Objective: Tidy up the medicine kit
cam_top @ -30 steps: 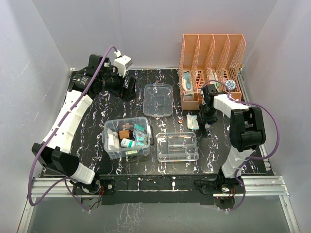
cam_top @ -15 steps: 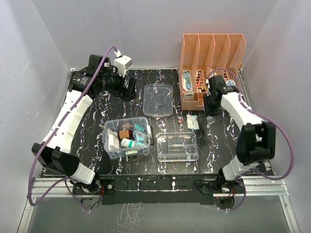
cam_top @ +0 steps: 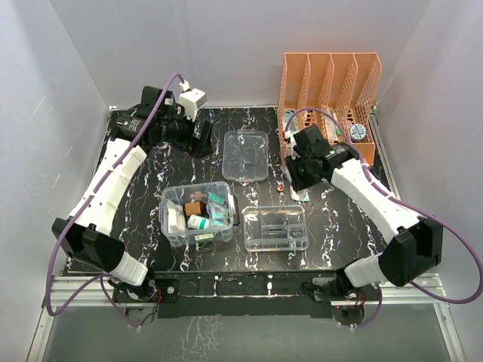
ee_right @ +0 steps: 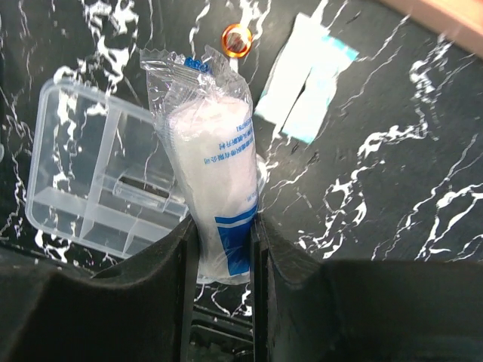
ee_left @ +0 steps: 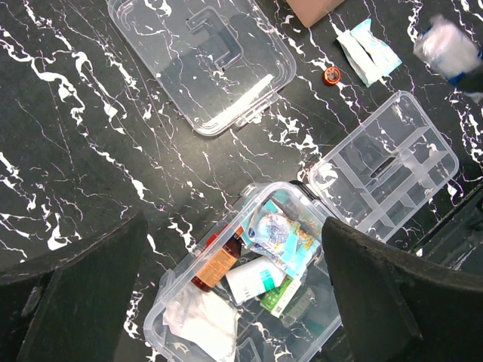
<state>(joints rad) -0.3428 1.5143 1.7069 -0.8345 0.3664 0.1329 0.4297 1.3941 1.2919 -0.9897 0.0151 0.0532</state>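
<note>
The deep clear box (cam_top: 170,224) stands front left, holding a brown bottle, a white bottle and packets; it also shows in the left wrist view (ee_left: 178,273). The divided tray (cam_top: 276,228) lies to its right, the handled lid (cam_top: 247,154) behind. My right gripper (ee_right: 224,243) is shut on a clear-wrapped white bandage roll (ee_right: 215,151) and holds it above the tray's far edge (ee_right: 90,188). In the top view it (cam_top: 296,175) hangs between rack and tray. My left gripper (ee_left: 234,290) is wide open and empty, high above the box.
The orange file rack (cam_top: 328,90) stands at the back right with a few items in its slots. A white-and-blue sachet (ee_right: 306,90) and a small copper ring (ee_right: 236,36) lie on the black marbled table between the rack and the tray.
My right arm has swung left away from the orange rack, carrying the bandage roll toward the tray. The left arm has barely moved.
</note>
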